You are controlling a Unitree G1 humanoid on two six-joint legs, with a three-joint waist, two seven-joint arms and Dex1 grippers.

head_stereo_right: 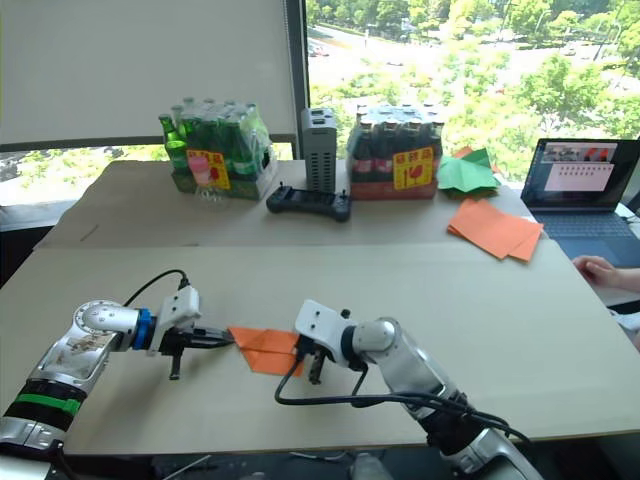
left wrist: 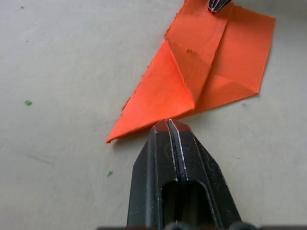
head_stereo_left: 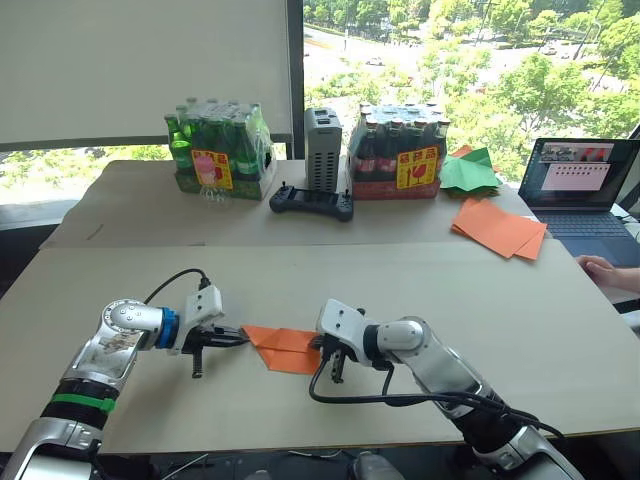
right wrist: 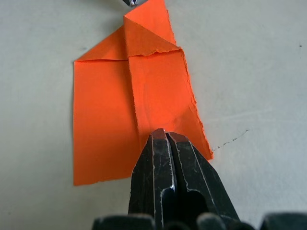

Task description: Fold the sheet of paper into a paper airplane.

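Head views: I see the sheet of paper (head_stereo_left: 283, 347), orange and partly folded to a point, flat on the near table (head_stereo_left: 500, 310) between my two grippers. The left gripper (head_stereo_left: 238, 338) has its fingers pressed together at the sheet's pointed end; the right gripper (head_stereo_left: 326, 352) sits at the opposite, squarer edge. Well beyond both grippers, on the far table, stand a pack of green bottles (head_stereo_left: 218, 150), a grey box (head_stereo_left: 323, 148), a black controller (head_stereo_left: 312, 203) and a pack of dark bottles (head_stereo_left: 396, 149). Off past the right gripper lie a stack of orange sheets (head_stereo_left: 498, 228), a green paper shape (head_stereo_left: 468, 171), a laptop (head_stereo_left: 585, 186) and a person's hand (head_stereo_left: 600, 268).

Left wrist view: my left fingers (left wrist: 165, 143) are closed together, tips touching the folded edge just beside the point. The sheet spreads ahead of them, its layered flaps visible.

Right wrist view: my right fingers (right wrist: 160, 148) are closed together, tips resting on the sheet's near edge, over the raised central flap. The point lies at the far end.
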